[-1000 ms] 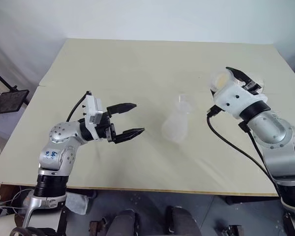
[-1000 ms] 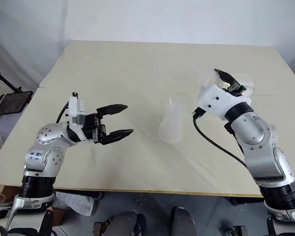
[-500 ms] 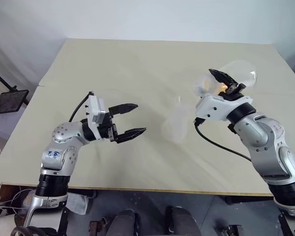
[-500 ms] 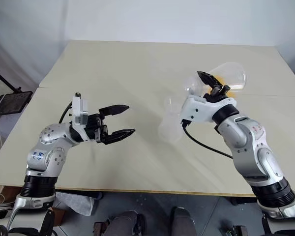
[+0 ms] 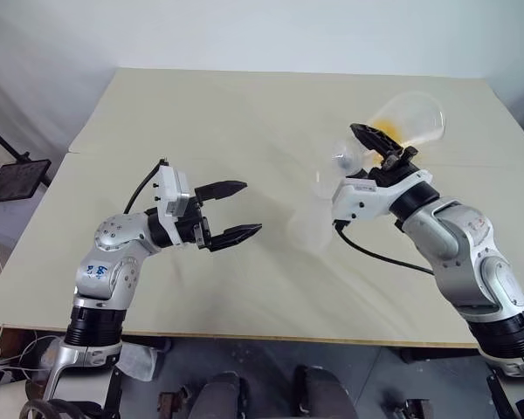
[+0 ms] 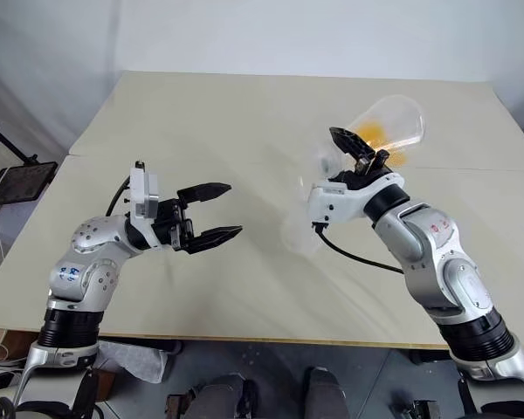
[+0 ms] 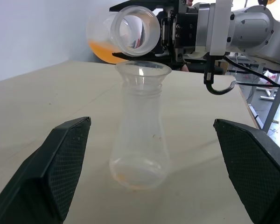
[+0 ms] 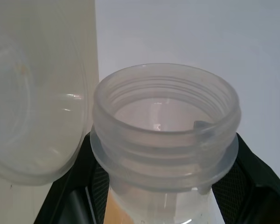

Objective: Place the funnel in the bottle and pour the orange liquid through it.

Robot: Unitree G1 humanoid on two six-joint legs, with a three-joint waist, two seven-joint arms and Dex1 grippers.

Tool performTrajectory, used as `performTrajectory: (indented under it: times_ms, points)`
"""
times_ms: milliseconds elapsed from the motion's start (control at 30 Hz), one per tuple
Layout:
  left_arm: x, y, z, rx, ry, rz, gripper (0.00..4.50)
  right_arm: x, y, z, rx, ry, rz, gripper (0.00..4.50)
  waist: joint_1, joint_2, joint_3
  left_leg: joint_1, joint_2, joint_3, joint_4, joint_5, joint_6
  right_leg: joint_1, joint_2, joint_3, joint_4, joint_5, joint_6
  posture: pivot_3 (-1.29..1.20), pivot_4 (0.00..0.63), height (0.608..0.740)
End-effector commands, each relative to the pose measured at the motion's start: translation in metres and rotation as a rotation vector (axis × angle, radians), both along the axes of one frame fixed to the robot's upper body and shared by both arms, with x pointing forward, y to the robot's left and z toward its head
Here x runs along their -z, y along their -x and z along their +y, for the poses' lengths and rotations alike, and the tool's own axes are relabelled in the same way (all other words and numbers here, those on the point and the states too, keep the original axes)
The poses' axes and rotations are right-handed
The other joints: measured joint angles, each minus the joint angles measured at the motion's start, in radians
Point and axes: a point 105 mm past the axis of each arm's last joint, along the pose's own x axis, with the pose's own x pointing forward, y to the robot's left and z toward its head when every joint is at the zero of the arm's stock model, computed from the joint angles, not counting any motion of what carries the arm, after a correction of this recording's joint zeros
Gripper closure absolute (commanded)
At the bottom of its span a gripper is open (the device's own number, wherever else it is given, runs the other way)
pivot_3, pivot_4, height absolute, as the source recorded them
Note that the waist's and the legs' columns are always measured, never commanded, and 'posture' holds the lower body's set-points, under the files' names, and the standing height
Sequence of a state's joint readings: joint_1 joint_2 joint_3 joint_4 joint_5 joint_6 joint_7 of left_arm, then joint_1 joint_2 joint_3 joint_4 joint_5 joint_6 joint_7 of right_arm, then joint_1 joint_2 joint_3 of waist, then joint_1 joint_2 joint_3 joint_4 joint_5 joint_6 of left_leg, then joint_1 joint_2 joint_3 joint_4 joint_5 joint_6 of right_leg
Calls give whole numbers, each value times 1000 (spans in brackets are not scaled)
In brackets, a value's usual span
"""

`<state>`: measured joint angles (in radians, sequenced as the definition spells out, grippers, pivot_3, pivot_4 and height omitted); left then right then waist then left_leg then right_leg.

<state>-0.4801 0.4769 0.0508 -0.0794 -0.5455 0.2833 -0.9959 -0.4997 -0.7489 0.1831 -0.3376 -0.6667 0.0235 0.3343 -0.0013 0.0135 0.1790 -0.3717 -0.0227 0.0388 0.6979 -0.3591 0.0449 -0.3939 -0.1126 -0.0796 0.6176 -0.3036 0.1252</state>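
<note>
The bottle (image 7: 140,140) stands upright on the table, milky and see-through, with the clear funnel (image 7: 143,70) seated in its neck. My right gripper (image 5: 380,150) is shut on the neck of a larger clear flask (image 5: 412,115). That flask is tipped nearly level, and its mouth (image 7: 135,29) hangs just above the funnel. The orange liquid (image 5: 389,129) pools low in the flask's belly, short of the mouth. My left gripper (image 5: 251,208) is open and empty a short way left of the bottle, pointing at it. A faint orange tint shows at the bottle's base.
The tan table (image 5: 244,113) stretches wide behind and around the bottle. A black cable (image 5: 380,255) loops down from my right wrist near the bottle. A black stand with a dark panel (image 5: 16,179) sits off the table's left edge.
My right gripper has moved left and rolled, tipping the flask from nearly hidden behind the hand to almost level, mouth above the funnel. The left gripper has stayed still.
</note>
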Motion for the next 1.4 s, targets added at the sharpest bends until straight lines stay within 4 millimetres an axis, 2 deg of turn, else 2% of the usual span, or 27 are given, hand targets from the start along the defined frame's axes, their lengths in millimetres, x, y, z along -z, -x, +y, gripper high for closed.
performTrajectory:
  times_ms: [33, 633, 1400]
  points:
    - [-13, 5, -4, 18, 9, -60, 0, -19, 6, -2, 5, 13, -102, 2036, 0, 0, 0, 0, 0, 0, 0, 0, 0, 0, 0, 0, 0, 0, 0, 0, 150, 740]
    - [-13, 5, -2, 13, 11, -62, 0, -25, 8, -4, 12, 118, -201, 2036, 0, 0, 0, 0, 0, 0, 0, 0, 0, 0, 0, 0, 0, 0, 0, 0, 150, 740]
    - [-13, 5, -2, 13, 14, -63, 0, -19, 4, -14, 48, 197, -234, 2036, -1, 0, 0, 0, 0, 0, 0, 0, 0, 0, 0, 0, 0, 0, 0, 0, 150, 740]
